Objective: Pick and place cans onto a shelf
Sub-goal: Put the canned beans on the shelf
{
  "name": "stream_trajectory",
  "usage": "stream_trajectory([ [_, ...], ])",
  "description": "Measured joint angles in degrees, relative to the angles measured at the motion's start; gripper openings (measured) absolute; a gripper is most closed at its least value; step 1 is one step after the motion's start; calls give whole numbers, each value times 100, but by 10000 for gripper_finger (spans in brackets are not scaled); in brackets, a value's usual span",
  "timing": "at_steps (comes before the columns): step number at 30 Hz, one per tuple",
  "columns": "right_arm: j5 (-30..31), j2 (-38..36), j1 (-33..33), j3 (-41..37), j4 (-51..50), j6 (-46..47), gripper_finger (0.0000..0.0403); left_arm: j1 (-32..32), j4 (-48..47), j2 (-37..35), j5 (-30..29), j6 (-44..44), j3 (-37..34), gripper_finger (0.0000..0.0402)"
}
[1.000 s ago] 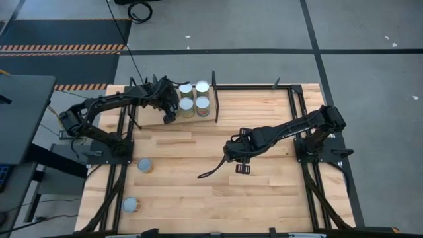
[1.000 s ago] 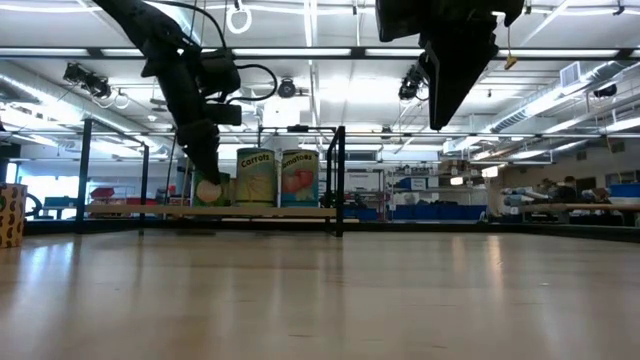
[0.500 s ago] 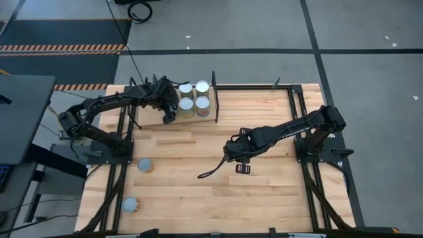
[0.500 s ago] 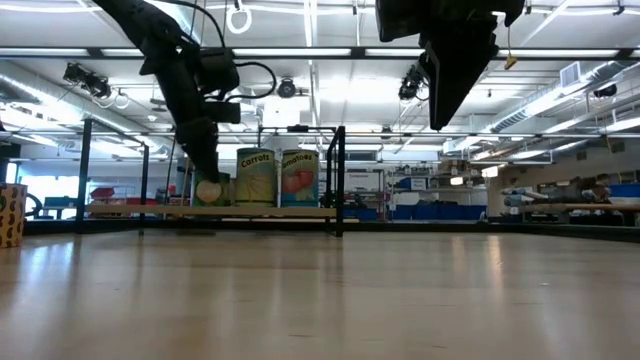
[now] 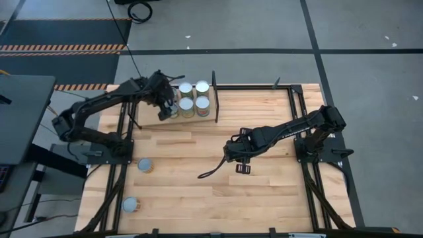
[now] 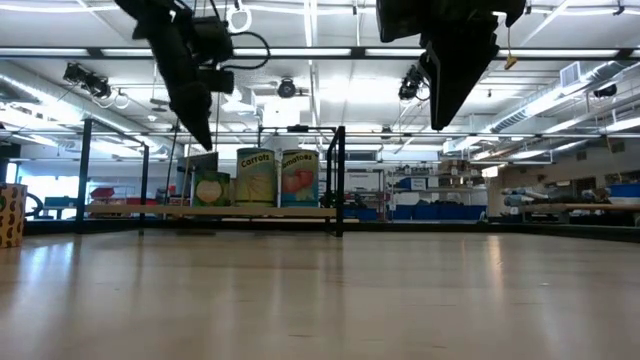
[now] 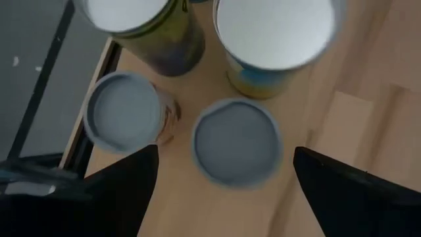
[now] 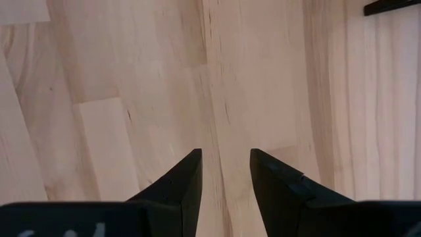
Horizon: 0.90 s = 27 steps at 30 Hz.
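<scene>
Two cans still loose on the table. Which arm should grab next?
Left, probably. Both loose cans sit by the table's left edge, near the left arm's base. Its pincer is open above the shelf. The right pincer hangs mid-table, farther from them.

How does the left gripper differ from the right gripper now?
The left gripper hangs above the cans on the shelf, while the right gripper hangs over bare table. The left gripper is spread wide; the right gripper shows only a narrow gap. Both hold nothing.
</scene>
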Motion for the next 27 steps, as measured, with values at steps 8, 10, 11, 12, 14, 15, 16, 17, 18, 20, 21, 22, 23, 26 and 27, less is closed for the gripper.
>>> stream_trajectory([
  [8,0,0,0,0,-33,2,135,-800,-1734,-15,18,-567,1262,359],
  [10,0,0,0,0,-27,2,135,-1194,-2027,-109,23,-819,1443,359],
  [11,0,0,0,0,-22,3,135,-1440,-2118,-185,29,-975,1481,359],
  [12,9,0,1,0,-7,12,135,-1718,-2148,-271,54,-1160,1497,359],
  [14,37,0,11,0,-7,75,135,-2297,-2261,-420,105,-1579,1497,359],
  [15,36,0,12,0,-4,99,135,-2614,-2324,-502,108,-1809,1492,359],
  [16,37,0,17,0,-6,118,135,-2957,-2354,-595,112,-2064,1492,359],
  [17,41,0,25,0,-4,143,135,-3304,-2369,-688,93,-2345,1492,359],
  [18,44,0,35,0,-4,153,135,-3645,-2380,-766,58,-2633,1492,359],
  [20,52,1,59,0,14,180,135,-4363,-2390,-870,-7,-3225,1492,359],
  [21,52,0,68,0,52,232,135,-4711,-2416,-885,-21,-3512,1492,359],
  [22,52,0,68,0,108,288,135,-5048,-2439,-887,-37,-3779,1492,359],
  [23,55,0,68,0,170,348,135,-5397,-2457,-882,-59,-4047,1491,359],
  [26,64,1,63,0,320,452,135,-6381,-2451,-861,-257,-4814,1423,359],
  [27,68,1,63,0,365,452,135,-6672,-2439,-852,-344,-5014,1367,359],
])
